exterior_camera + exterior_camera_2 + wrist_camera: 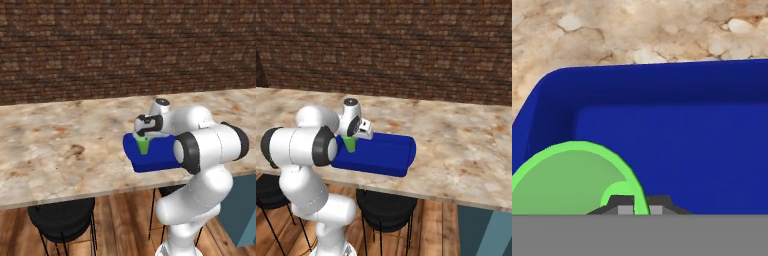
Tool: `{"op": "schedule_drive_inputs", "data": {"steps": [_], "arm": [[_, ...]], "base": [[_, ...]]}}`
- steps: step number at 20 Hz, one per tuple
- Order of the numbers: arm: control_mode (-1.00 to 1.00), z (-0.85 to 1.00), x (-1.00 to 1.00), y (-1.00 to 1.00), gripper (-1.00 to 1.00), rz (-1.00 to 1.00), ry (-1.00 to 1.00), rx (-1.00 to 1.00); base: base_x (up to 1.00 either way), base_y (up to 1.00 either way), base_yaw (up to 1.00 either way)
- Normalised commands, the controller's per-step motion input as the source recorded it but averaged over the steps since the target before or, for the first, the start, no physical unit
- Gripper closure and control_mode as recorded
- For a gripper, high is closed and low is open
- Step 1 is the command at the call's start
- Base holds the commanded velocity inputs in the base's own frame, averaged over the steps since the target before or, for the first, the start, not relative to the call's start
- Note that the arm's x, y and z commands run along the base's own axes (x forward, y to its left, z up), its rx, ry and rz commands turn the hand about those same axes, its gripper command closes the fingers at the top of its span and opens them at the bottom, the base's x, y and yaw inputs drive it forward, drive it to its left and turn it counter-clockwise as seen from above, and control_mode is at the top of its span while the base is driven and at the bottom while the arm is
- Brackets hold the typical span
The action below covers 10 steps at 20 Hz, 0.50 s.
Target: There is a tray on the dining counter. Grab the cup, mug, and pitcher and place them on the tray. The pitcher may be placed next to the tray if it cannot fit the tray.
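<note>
My gripper (144, 137) is shut on the rim of the green cup (144, 145), holding it upright over the near-left end of the blue tray (155, 159). The tray lies at the front edge of the marble dining counter (50, 145). From the right, the cup (350, 143) hangs under the gripper (351, 135) at the left end of the tray (383, 152). In the hand view the fingers clamp the wall of the cup (567, 182), with the tray floor (682, 145) behind it. I cannot tell whether the cup's base touches the tray. The mug and pitcher are out of view.
Black stools (62, 220) (385, 205) stand under the counter's front edge. A brick wall (125, 45) runs behind the counter. A teal cabinet (246, 210) (488, 227) sits low at the right. My own elbow (210, 145) hangs beside the tray's left end.
</note>
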Motion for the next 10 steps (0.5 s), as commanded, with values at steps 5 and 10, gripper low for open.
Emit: {"op": "schedule_drive_inputs", "data": {"steps": [5,10], "arm": [[-1.0,-0.14,0.05,0.0,1.0,0.0,0.0,0.0],[-1.0,-0.14,0.08,0.0,1.0,0.0,0.0,0.0]], "base": [[0.0,0.0,0.0],[0.0,0.0,0.0]]}}
